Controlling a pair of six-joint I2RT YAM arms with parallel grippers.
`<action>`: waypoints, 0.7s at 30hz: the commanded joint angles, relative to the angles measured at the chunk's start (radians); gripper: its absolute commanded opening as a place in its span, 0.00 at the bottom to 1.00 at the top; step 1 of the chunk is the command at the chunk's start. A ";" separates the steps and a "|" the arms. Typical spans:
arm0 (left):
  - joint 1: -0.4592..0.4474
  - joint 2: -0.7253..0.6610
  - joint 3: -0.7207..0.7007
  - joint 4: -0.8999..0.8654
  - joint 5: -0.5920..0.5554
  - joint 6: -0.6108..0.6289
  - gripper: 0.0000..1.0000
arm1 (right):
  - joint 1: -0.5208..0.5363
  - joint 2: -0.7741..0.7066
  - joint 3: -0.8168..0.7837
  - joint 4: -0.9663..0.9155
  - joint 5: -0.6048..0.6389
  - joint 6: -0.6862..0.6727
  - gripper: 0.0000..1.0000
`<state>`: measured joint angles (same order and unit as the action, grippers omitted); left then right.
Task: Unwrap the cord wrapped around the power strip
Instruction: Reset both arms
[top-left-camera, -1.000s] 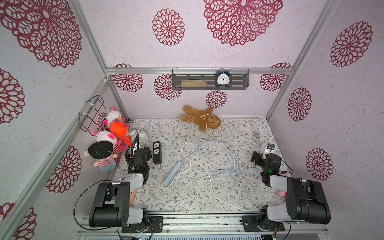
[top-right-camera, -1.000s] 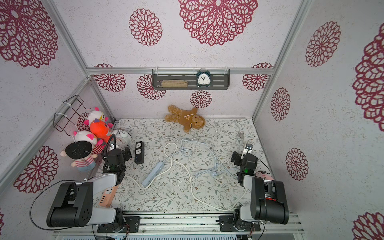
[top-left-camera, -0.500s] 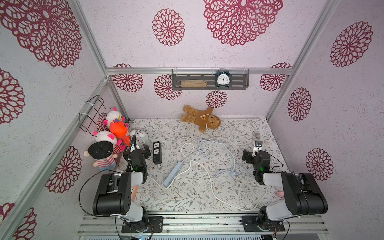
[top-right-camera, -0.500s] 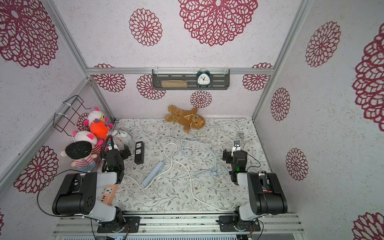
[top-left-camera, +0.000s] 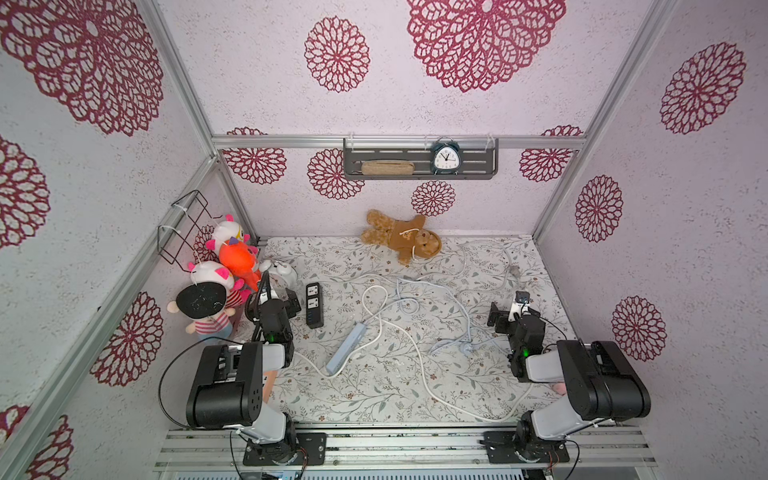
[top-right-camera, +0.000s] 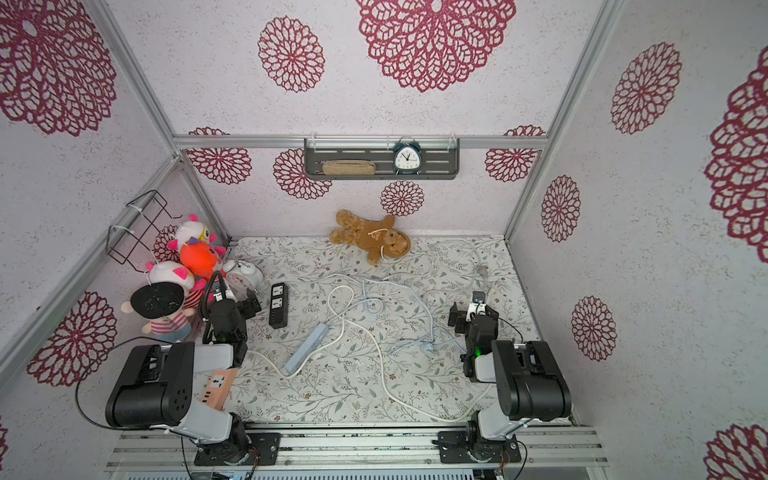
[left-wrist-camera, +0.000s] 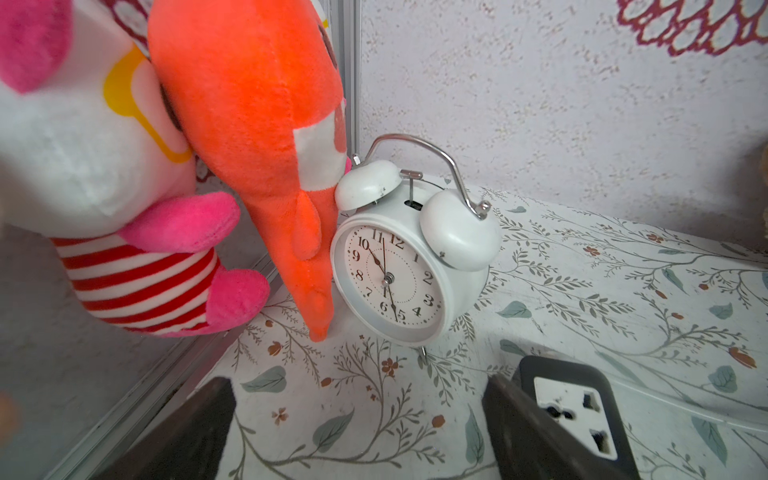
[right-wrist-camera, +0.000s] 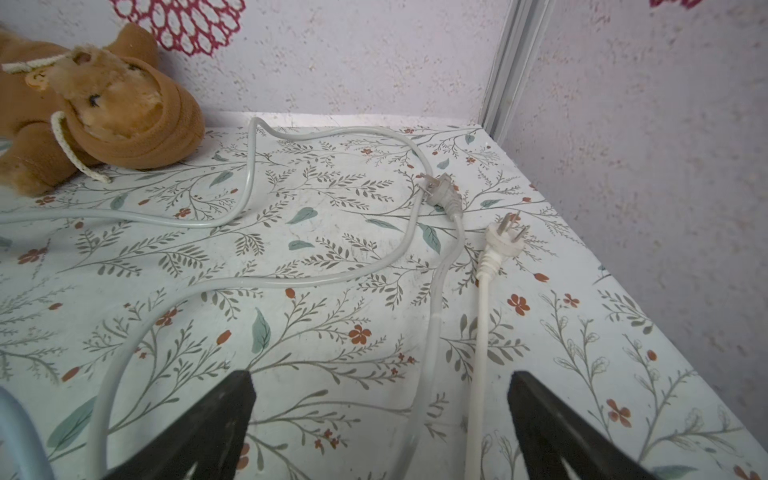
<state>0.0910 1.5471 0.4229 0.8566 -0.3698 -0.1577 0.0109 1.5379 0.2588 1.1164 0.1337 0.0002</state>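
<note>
Power strip: a pale blue power strip (top-left-camera: 347, 348) lies flat and slanted in the middle of the floral surface (top-left-camera: 365, 399), between the two arms and nearer the left one.
Pale blue cord: the pale blue cord (top-left-camera: 466, 321) lies in loose curves on the surface to the right of the power strip. It ends at a plug (top-left-camera: 464, 347) near the right arm. Where it joins the strip cannot be made out.
White cord: the white cord (right-wrist-camera: 479, 332) curls past the strip's near end, loops across the middle and sweeps along the front edge. Its white plug (right-wrist-camera: 503, 241) lies on the right side.
Grey cord: the grey cord (right-wrist-camera: 249, 282) lies beside the white one, with its plug (right-wrist-camera: 442, 195) close to the white plug.
Left gripper: the left gripper (left-wrist-camera: 361, 440) is spread wide and empty, low at the left side. It faces a white alarm clock (left-wrist-camera: 407, 270), and a black power strip (left-wrist-camera: 577, 407) lies just beside one finger.
Right gripper: the right gripper (right-wrist-camera: 382, 428) is spread wide and holds nothing. In its wrist view the white and grey cords run on the surface between its fingers.
Also there: an orange plush toy (top-left-camera: 237, 259) leans on the alarm clock, a brown plush bear (top-left-camera: 401, 241) lies by the back wall, and a pink power strip (top-right-camera: 216, 384) lies under the left arm.
</note>
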 joint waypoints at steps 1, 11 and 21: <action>0.007 0.007 -0.005 0.029 0.013 0.000 0.97 | 0.001 -0.004 0.000 0.072 -0.007 0.006 0.99; 0.007 0.006 -0.007 0.030 0.013 0.000 0.97 | 0.001 -0.007 0.006 0.055 -0.011 0.006 0.99; 0.007 0.005 -0.007 0.030 0.012 0.000 0.97 | 0.023 -0.004 0.000 0.069 0.033 -0.007 0.99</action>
<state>0.0914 1.5471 0.4232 0.8566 -0.3668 -0.1585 0.0196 1.5379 0.2588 1.1343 0.1356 -0.0006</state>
